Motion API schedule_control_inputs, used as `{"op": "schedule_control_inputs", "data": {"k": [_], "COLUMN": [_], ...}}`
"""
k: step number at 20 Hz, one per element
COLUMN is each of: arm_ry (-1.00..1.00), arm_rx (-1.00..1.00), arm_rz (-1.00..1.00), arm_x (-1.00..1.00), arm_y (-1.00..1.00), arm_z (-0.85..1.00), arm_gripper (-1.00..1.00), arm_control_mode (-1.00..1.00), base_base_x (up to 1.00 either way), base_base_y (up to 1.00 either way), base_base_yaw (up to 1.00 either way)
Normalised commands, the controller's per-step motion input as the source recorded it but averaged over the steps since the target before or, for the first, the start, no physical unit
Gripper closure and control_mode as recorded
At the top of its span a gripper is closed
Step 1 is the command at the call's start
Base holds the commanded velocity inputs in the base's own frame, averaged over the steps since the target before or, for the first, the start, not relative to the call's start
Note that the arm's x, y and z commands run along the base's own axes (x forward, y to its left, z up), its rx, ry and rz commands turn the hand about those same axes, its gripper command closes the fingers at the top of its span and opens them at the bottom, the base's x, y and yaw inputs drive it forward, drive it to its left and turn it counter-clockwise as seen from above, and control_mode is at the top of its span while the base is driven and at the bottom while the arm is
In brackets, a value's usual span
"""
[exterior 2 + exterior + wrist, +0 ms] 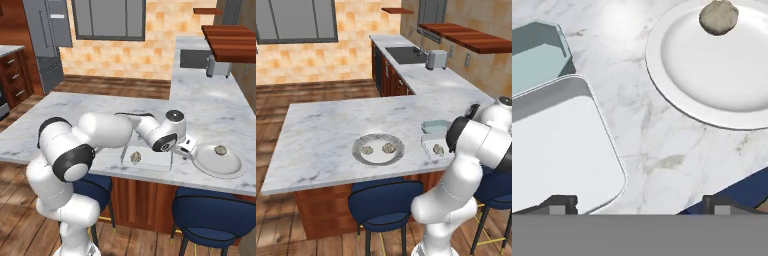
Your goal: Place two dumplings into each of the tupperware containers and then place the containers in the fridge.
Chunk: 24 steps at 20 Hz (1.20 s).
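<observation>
A round grey plate (378, 156) on the marble island holds two dumplings (367, 149) (388, 147). To its right the see-through grey tupperware container (429, 146) has one dumpling (438, 149) inside, and the pale blue-green container (436, 126) sits just behind it. My gripper (186, 151) hangs low over the counter between the grey container (150, 161) and a second, white plate, open with nothing between its fingertips (562, 202). The hand view looks down on the grey container (557, 150), the blue-green container (537, 57), the white plate (712, 75) and one dumpling (718, 17). The fridge (47, 40) stands far left across the room.
Blue stools (385, 200) (210, 212) stand under the island's near edge. A sink (406, 52) and a toaster (436, 59) sit on the back counter, with a wooden shelf (466, 37) above. My own arm (476, 145) hides part of the containers in the left base view.
</observation>
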Motion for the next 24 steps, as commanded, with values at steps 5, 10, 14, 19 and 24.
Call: {"op": "schedule_control_inputs", "data": {"k": [5,10,14,19,24], "arm_ry": [-0.08,-0.1,-0.1,-0.13,0.0], "arm_rx": [0.0,0.0,0.0,-0.01,0.0], "arm_rz": [-0.07,0.0,0.0,0.0,-0.05], "arm_x": [0.12,0.26,0.23,0.23,0.13], "arm_y": [-0.52,-0.38,-0.23,-0.28,-0.13], "arm_z": [-0.01,-0.07,-0.2,-0.15,0.05], "arm_gripper": [-1.0,-1.0,-1.0,-1.0,-1.0], "arm_control_mode": [-1.0,-1.0,-1.0,-1.0,-1.0], "base_base_x": [0.0,0.0,0.0,0.0,0.0], "base_base_y": [0.0,0.0,0.0,0.0,0.0], "base_base_yaw": [0.0,0.0,0.0,0.0,0.0]}}
